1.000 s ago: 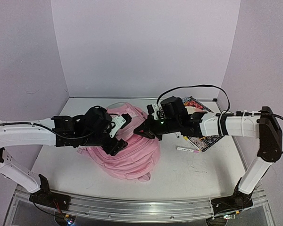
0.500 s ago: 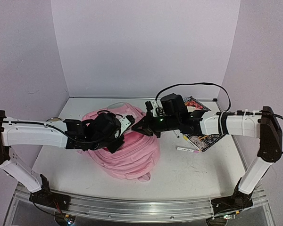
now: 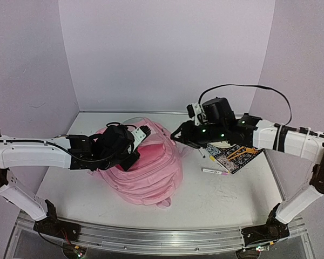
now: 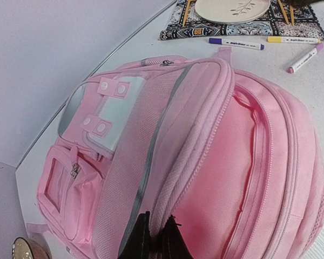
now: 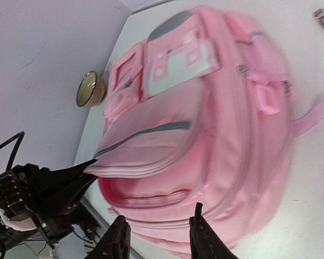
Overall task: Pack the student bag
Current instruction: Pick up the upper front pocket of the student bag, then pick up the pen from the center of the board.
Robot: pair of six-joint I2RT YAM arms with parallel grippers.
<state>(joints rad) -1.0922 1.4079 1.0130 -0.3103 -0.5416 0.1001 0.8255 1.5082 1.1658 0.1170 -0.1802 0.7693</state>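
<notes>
Far left, a small bowl (image 5: 90, 88) sits by the wall, unpacked. Our left claw (image 4: 156, 237) is pinched tight on the zip rim of the bag (image 3: 151, 167), which lies flat on the tabletop (image 3: 243, 199) between the two arms. One pocket seems to gape a little in the left wrist view, and we see nothing inside it.

Over to the right claw (image 5: 159, 234): jaws apart, empty, hanging just off the bag's right edge. Further right, markers (image 3: 215, 172) and a plate (image 4: 232, 8) on a patterned mat (image 3: 235, 156) lie out in the open.

We judge it early: the opening is under way and all the loading is left.

A second ago the left claw was wide; now it has snapped onto the rim. The right claw, then shut at the bag, has let go and swung back rightward.
</notes>
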